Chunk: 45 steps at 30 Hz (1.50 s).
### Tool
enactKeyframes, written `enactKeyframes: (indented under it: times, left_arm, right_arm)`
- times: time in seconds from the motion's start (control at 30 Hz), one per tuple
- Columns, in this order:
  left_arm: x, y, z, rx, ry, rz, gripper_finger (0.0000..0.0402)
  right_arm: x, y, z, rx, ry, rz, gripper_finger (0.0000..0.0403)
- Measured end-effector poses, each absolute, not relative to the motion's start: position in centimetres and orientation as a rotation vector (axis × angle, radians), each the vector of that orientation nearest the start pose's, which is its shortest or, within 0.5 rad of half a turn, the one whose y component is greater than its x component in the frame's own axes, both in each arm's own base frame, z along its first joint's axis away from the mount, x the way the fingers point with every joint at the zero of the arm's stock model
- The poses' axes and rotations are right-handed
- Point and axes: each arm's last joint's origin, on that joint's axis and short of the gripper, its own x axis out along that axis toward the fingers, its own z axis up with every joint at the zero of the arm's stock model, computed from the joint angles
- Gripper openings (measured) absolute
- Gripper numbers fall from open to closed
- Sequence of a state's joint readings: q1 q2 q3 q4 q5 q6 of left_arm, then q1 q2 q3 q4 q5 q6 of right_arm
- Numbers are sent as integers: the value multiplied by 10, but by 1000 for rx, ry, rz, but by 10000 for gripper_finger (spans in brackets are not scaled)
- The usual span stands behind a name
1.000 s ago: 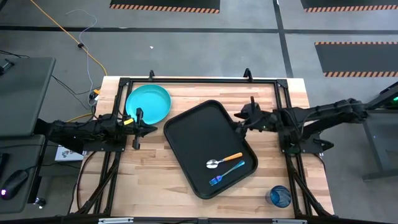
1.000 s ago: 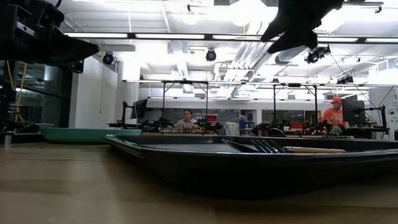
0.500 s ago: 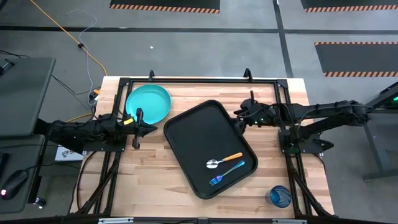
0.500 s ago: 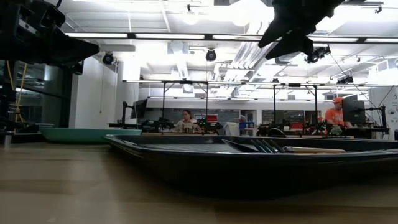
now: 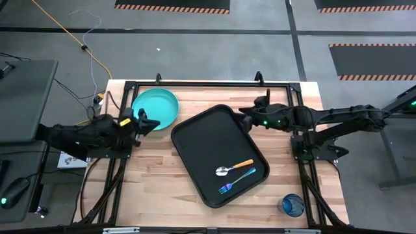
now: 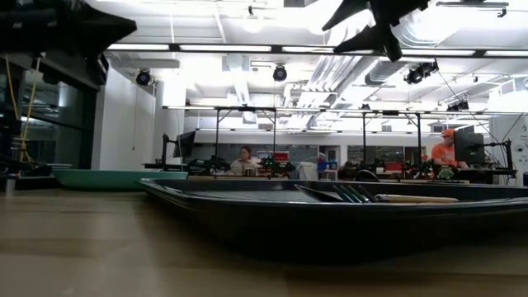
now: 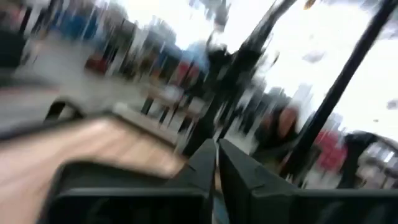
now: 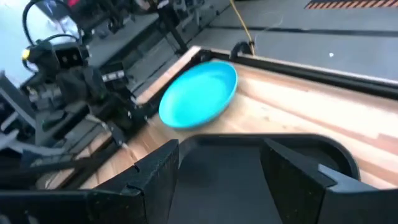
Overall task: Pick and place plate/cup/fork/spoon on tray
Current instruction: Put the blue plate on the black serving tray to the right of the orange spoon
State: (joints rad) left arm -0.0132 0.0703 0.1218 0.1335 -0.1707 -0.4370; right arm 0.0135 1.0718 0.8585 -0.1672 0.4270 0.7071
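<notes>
The turquoise plate [image 5: 156,107] lies flat on the table's far left; it also shows in the right wrist view [image 8: 199,93]. The black tray [image 5: 208,140] lies askew mid-table, holding the orange-handled spoon [image 5: 234,168] and the blue fork [image 5: 235,181]. The blue cup [image 5: 292,205] stands at the near right corner. My left gripper [image 5: 155,125] is shut and empty, in the air by the plate's near rim. My right gripper [image 5: 246,118] is open and empty above the tray's far right rim; its fingers spread wide in its wrist view [image 8: 219,148].
A black metal frame [image 5: 195,84] runs along the table's far edge and both sides. Bare wood lies left of the tray [image 5: 149,175] and between tray and cup. People sit at benches in the room behind [image 6: 247,157].
My right gripper has gone up and toward the table's left, from beside the tray's right rim to above its far right corner. My left gripper has risen, rolled about its axis and gone toward the plate's near rim. The tableware has not moved.
</notes>
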Motion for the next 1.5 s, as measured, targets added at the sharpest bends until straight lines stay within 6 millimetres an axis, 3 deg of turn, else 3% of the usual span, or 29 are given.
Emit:
enactKeyframes:
  times: [0.3,0.43,0.53,0.8,1.27,1.5]
  left_arm:
    - [111,9,258,-360,397,342,142]
    - [126,16,264,-385,619,458,199]
    - [139,20,260,-419,797,447,224]
    - [168,30,235,-513,1064,422,230]
    - [189,46,202,-415,1293,301,230]
    - [194,60,184,-318,1387,483,230]
  right_arm:
    - [234,-9,309,607,185,-530,218]
    - [234,-9,309,606,186,-530,218]
    - [234,-9,309,600,190,-522,218]
    - [234,-8,309,580,205,-498,218]
    - [234,-8,309,556,215,-490,218]
    - [234,-8,309,545,219,-489,218]
